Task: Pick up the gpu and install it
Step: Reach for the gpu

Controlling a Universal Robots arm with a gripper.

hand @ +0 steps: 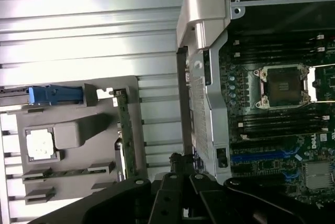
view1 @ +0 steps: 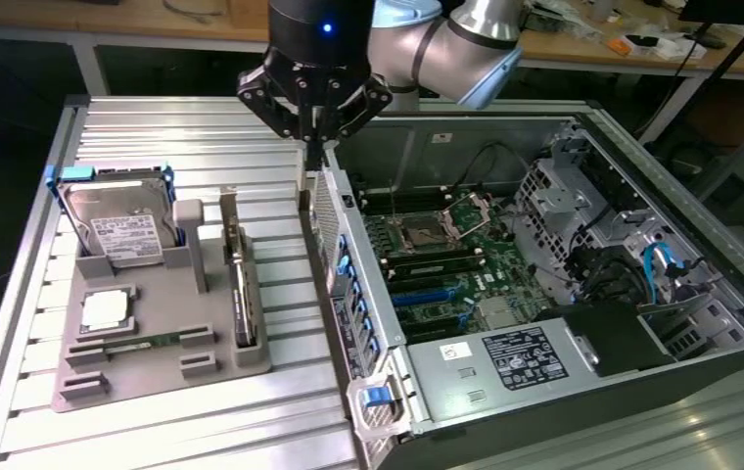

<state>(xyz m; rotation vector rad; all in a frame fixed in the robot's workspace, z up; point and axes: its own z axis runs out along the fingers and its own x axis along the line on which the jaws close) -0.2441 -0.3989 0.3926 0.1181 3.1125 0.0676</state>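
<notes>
The gpu (view1: 239, 286) stands on its long edge in a slot at the right side of the grey holder (view1: 150, 364); in the wrist view it is a thin green-edged board (hand: 125, 140). My gripper (view1: 316, 147) hangs shut with nothing between its fingers. It is above the rear wall of the open computer case (view1: 379, 411), to the exterior view's right of the gpu and higher than it. In the wrist view the black gripper (hand: 177, 162) sits over the gap between holder and case.
The holder also carries a silver hard drive in a blue frame (view1: 117, 230), a square processor (view1: 107, 311) and a narrow memory stick (view1: 150, 341). The case lies open with its motherboard (view1: 444, 264) facing up. All rests on a ribbed metal table (view1: 189, 431).
</notes>
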